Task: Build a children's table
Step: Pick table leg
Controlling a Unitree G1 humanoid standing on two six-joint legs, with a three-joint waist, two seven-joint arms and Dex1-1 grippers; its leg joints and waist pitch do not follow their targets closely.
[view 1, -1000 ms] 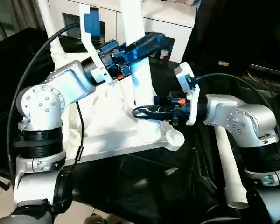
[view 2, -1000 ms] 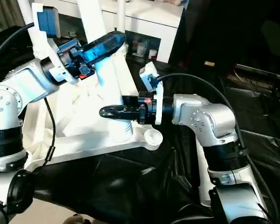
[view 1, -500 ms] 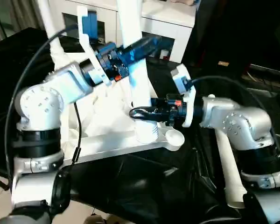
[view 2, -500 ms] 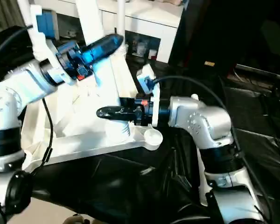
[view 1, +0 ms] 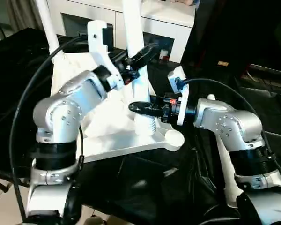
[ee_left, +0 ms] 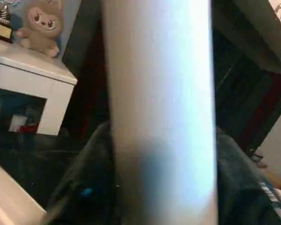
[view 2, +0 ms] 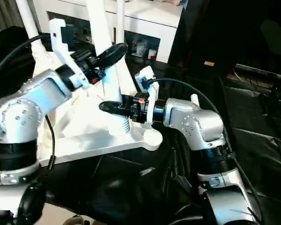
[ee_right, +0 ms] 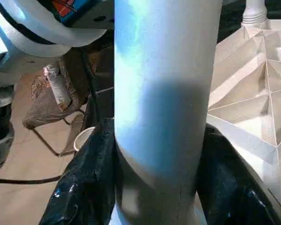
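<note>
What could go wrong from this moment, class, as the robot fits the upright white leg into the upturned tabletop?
1. The upright leg is held by both grippers, left high and right low; uneven pulls could tilt it before it enters its socket.
2. The tabletop lies loose on black sheeting near the edge and could slide.
3. The spare leg beside the right arm could be knocked away.

White leg [ee_right: 164, 93] upright btwn 2 black fingers [ee_right: 86, 187], ribbed tabletop underside [ee_right: 253, 93] beside
</note>
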